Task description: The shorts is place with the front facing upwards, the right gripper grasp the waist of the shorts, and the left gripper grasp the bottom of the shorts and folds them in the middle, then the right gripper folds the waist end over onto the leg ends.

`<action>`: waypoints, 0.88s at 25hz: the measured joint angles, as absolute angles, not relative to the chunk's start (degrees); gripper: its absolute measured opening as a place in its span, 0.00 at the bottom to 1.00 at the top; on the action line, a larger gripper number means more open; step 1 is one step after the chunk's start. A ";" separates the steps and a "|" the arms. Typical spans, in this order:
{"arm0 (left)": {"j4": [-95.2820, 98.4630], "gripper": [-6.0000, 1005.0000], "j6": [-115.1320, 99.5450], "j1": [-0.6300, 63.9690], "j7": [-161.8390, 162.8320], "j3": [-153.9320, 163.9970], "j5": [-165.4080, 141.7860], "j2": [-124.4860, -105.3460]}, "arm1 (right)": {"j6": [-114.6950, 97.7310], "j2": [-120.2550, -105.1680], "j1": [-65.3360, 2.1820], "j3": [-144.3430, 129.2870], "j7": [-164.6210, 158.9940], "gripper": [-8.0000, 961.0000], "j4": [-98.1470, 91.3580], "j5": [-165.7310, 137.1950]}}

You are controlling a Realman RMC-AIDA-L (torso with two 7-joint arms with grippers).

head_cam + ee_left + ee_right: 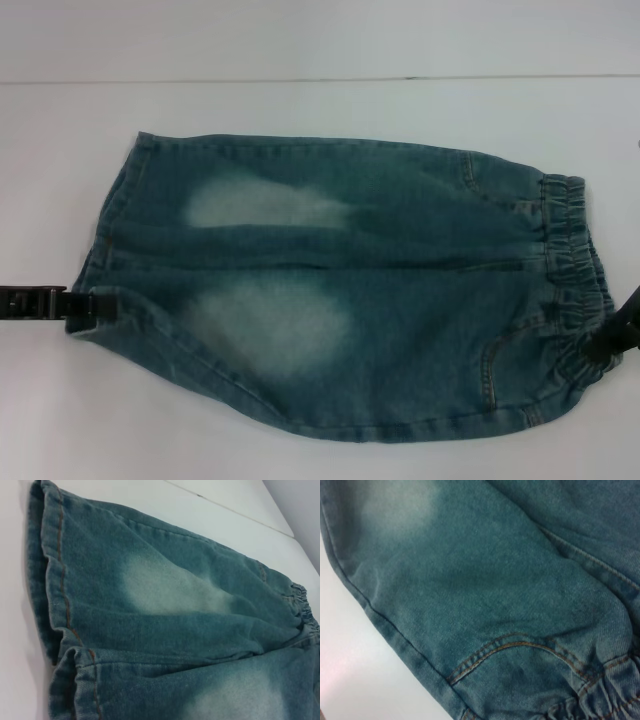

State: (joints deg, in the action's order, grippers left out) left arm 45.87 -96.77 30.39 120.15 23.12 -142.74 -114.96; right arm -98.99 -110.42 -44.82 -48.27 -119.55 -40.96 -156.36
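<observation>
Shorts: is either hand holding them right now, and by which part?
Both, apparently. The left hand is at the near leg hem of the denim shorts; the right hand is at the near waistband corner. The left fingers are closed on the fabric; the right ones are nearly closed.

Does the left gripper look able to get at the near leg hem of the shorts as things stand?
Probably yes: the left gripper is already at the hem of the shorts, holding it a little above the table.

left tool (80, 305): low, at left edge | right tool (612, 340): low, at right edge
</observation>
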 joint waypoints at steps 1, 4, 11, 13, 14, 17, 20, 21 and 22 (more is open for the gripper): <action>45.87 0.03 -96.70 30.41 120.25 23.08 -142.74 -114.96 | -98.75 -110.41 -44.69 -48.14 -119.55 0.05 -40.96 -156.28; 45.88 0.03 -96.53 30.45 120.47 22.90 -142.27 -114.96 | -98.20 -110.39 -44.08 -46.39 -118.99 0.04 -40.96 -156.07; 44.06 0.03 -92.37 31.04 122.62 21.72 -138.82 -114.42 | -96.10 -109.68 -40.66 -32.26 -112.03 0.05 -38.83 -150.36; 42.76 0.03 -90.74 31.66 122.74 20.46 -138.15 -114.22 | -94.00 -109.75 -38.61 -29.30 -110.35 0.05 -37.62 -145.27; 41.89 0.03 -89.66 32.10 122.76 19.67 -137.71 -114.09 | -92.21 -109.94 -37.55 -28.38 -109.59 0.05 -36.76 -142.25; 39.34 0.03 -86.73 33.42 122.78 18.58 -136.49 -113.89 | -86.87 -110.55 -35.12 -27.53 -107.77 0.05 -33.52 -135.27; 37.76 0.03 -84.13 34.43 122.77 18.49 -135.23 -113.83 | -83.76 -111.55 -33.00 -26.66 -105.37 0.06 -31.08 -128.62; 37.60 0.03 -83.55 34.62 122.76 18.48 -135.03 -113.83 | -83.35 -111.97 -32.33 -26.37 -104.76 0.06 -30.74 -126.87; 37.45 0.03 -82.90 34.78 122.74 18.48 -134.84 -113.86 | -82.70 -112.53 -31.56 -26.01 -104.09 0.06 -30.64 -124.46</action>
State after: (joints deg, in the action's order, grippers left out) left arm 37.45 -82.90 34.78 122.74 18.48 -134.84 -113.86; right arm -82.70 -112.53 -31.56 -26.01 -104.09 -30.64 -124.46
